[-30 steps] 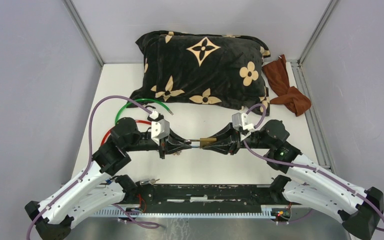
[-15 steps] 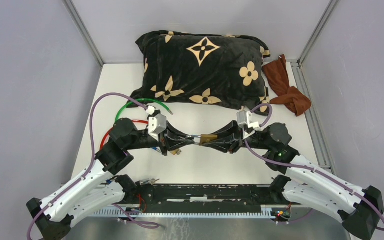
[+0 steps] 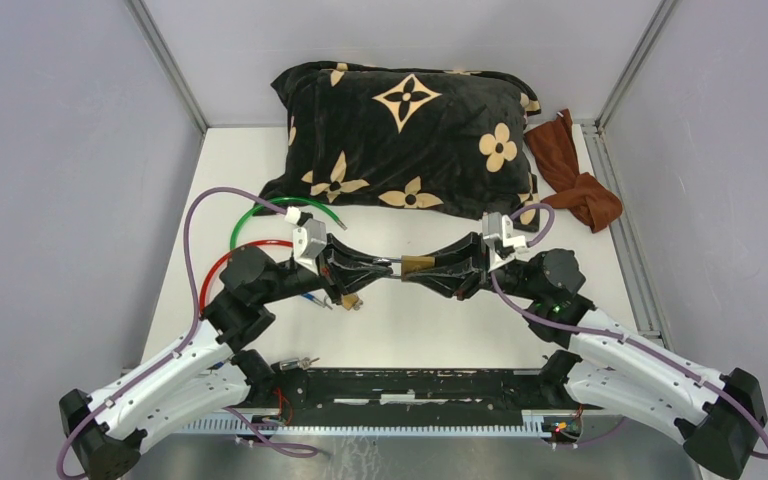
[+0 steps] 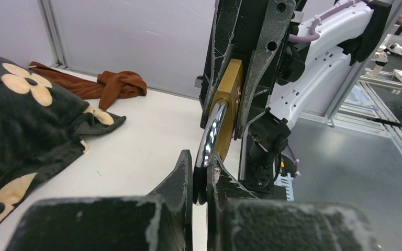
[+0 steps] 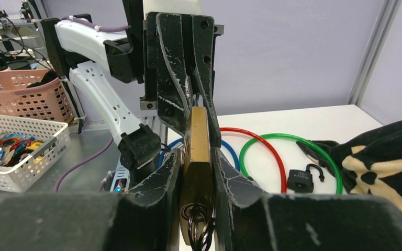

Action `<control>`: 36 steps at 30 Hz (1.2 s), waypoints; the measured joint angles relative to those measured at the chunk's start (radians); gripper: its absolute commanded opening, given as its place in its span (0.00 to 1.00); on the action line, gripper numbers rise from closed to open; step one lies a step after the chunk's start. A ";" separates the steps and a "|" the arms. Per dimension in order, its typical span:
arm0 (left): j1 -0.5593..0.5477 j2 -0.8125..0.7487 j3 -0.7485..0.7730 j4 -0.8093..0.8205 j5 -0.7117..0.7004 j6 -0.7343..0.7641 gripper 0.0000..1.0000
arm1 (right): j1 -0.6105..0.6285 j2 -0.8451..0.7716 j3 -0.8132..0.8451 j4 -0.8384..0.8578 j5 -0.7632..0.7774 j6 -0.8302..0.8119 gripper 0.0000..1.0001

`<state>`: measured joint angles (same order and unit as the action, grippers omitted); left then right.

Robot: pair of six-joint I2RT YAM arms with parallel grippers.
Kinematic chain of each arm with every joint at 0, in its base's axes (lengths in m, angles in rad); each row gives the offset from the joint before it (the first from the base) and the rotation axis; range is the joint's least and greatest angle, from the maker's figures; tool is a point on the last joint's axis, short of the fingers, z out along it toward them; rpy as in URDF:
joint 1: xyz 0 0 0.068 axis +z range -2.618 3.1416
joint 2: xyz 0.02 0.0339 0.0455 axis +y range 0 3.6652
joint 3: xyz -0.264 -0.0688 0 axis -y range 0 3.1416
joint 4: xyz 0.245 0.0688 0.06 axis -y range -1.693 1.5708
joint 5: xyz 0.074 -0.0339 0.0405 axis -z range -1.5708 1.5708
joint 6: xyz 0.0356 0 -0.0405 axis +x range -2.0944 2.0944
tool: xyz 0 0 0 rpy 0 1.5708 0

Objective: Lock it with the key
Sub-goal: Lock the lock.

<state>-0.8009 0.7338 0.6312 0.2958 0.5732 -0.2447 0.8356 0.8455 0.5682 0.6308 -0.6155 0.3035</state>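
1. Brass padlock [image 3: 418, 264] is held above the table [image 3: 400, 325] between the arms, long axis 9-to-3.
2. Right gripper [image 5: 196, 157] clamps the body from 3 o'clock.
3. Left gripper [image 4: 200, 167] is pinched narrow on the shackle [image 4: 211, 130], from 9 o'clock.
4. Likely next: press the shackle toward 3.

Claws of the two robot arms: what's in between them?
A brass padlock bridges the gap. The right gripper clamps its body, and the left gripper pinches its shackle. The top view shows it best.

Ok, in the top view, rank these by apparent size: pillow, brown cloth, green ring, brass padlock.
1. floral pillow
2. brown cloth and green ring: similar span, and the ring is partly hidden, so left unranked
3. brass padlock, clearly smallest
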 measured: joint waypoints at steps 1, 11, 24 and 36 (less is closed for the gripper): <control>-0.002 0.001 0.000 0.006 -0.007 -0.002 0.02 | 0.000 0.003 0.000 0.010 0.005 0.002 0.00; -0.028 0.011 0.004 0.051 -0.078 -0.002 0.02 | 0.000 0.059 0.006 0.145 0.021 0.008 0.00; -0.072 0.008 0.049 0.056 -0.135 0.057 0.02 | -0.001 0.120 0.042 0.277 -0.006 -0.018 0.00; -0.035 -0.010 0.064 -0.101 -0.156 0.136 0.02 | -0.007 0.164 0.041 0.182 -0.017 -0.064 0.00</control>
<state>-0.8356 0.7235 0.6949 0.1944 0.4175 -0.1089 0.8288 1.0096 0.6094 0.8131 -0.6327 0.2398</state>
